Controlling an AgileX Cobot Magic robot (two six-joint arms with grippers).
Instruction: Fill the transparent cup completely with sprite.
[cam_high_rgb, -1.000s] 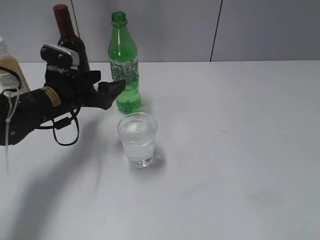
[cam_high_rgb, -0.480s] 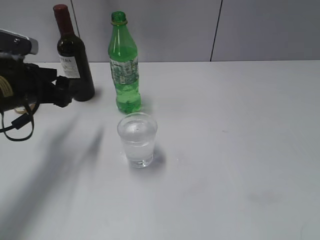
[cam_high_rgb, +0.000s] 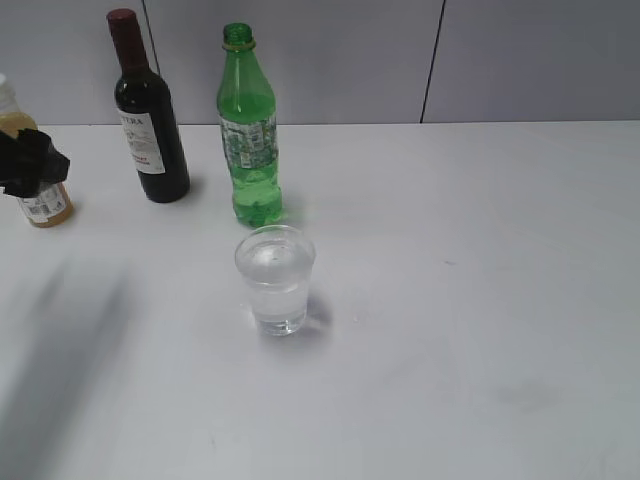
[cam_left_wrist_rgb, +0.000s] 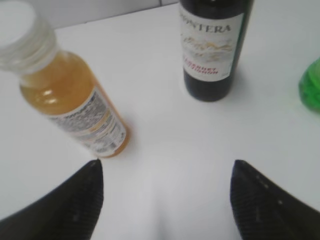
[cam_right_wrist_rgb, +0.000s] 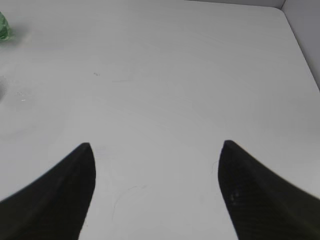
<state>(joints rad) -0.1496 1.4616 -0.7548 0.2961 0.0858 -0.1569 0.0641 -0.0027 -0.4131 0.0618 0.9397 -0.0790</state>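
Observation:
The transparent cup (cam_high_rgb: 275, 278) stands at the table's middle, holding clear liquid nearly up to its rim. Behind it the green sprite bottle (cam_high_rgb: 247, 125) is upright and uncapped, with a little liquid at its base; its edge (cam_left_wrist_rgb: 311, 87) shows in the left wrist view. My left gripper (cam_high_rgb: 40, 165) is at the far left edge, in front of the juice bottle, well away from the cup. Its jaws (cam_left_wrist_rgb: 165, 170) are open and empty. My right gripper (cam_right_wrist_rgb: 157, 150) is open over bare table and holds nothing; the exterior view does not show it.
A dark wine bottle (cam_high_rgb: 148, 110) with a red cap stands left of the green bottle. A yellowish juice bottle (cam_left_wrist_rgb: 70, 95) with a white cap is at the far left. A grey wall runs behind the white table (cam_high_rgb: 480, 250).
My left arm has pulled back leftward from beside the green bottle to the far left edge. Cup and bottles have not moved.

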